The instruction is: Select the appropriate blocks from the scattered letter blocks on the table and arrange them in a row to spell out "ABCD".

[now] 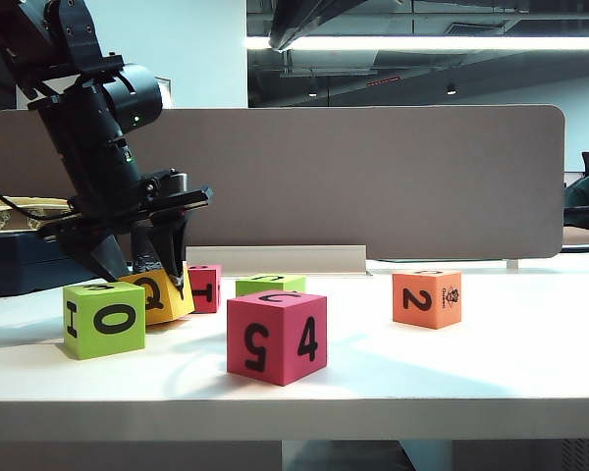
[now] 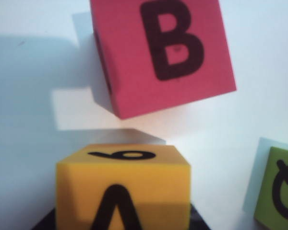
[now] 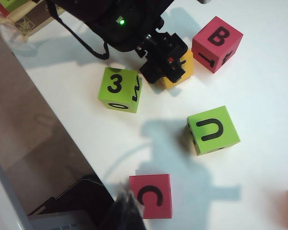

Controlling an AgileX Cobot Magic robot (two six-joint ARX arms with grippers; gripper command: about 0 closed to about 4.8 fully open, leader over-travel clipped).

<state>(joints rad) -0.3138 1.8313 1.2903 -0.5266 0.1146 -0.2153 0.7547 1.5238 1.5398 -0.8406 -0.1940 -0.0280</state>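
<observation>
My left gripper (image 1: 149,280) is shut on the yellow-orange Q cube (image 1: 160,296), which sits tilted on the table (image 1: 491,368). In the left wrist view this cube (image 2: 122,184) shows an A and fills the jaws, with dark fingers (image 2: 42,224) at its sides. Just beyond it lies the red cube with B on top (image 2: 163,52), marked T in front (image 1: 205,287). The red 5 and 4 cube (image 1: 277,337) has C on top (image 3: 151,195). The orange 2 cube (image 1: 427,298) stands apart on the right. My right gripper (image 3: 129,211) hangs shut, high above the C cube.
A lime 0 cube (image 1: 105,319) stands near the Q cube's left side. A lime cube with U on top (image 3: 212,129) lies between the red cubes. A grey divider panel (image 1: 373,177) closes the back. Dark equipment (image 3: 72,201) sits at the table's edge.
</observation>
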